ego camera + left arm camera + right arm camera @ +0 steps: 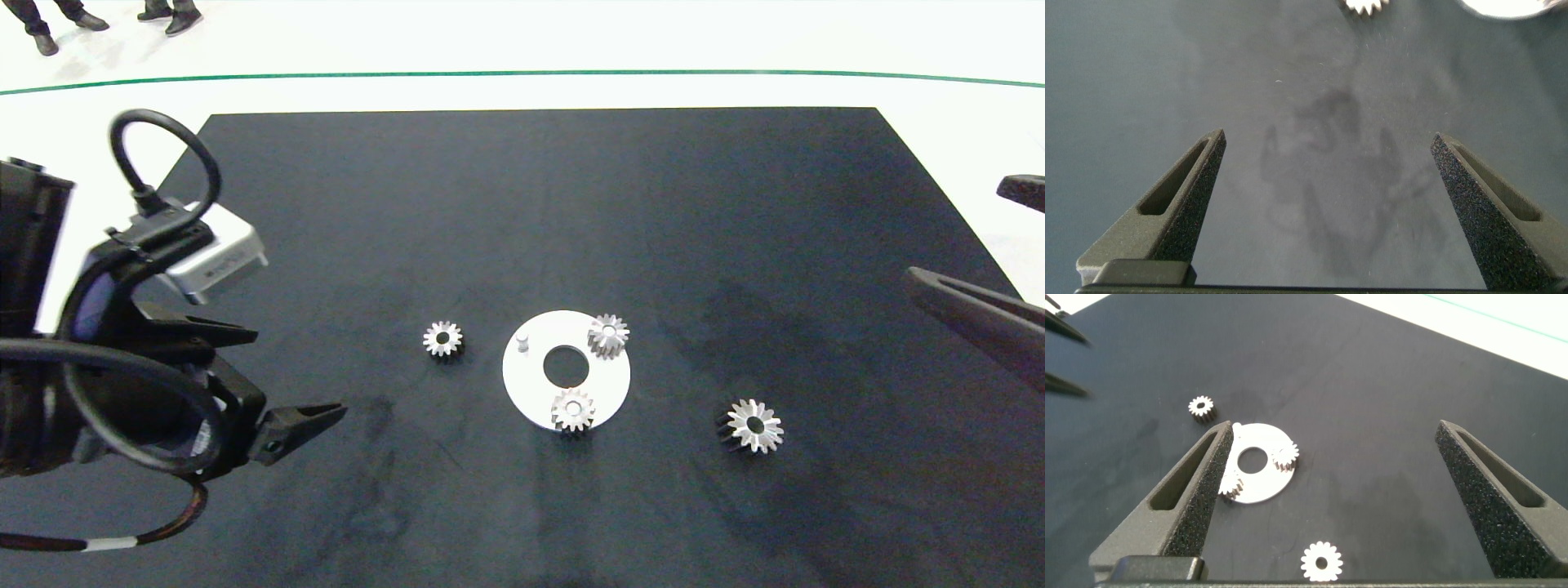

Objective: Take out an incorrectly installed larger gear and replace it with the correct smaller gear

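while both grippers' fingers gape released, loose smaller gear [442, 338] ahead of left gripper [304, 426], larger gear [753, 425] near right gripper [1331, 506]

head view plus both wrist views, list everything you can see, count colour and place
larger gear: 1, silvery, loose on the mat right of the disc
smaller gear: 1, silvery, loose on the mat left of the disc
gears on disc: 2, silvery, small, at its far-right and near edges
white disc: 1, centre hole, one bare peg
black mat: 1, covers the table
shoes: dark, on the floor beyond the table
left hand: open, over the mat at left
right hand: open, over the mat at right
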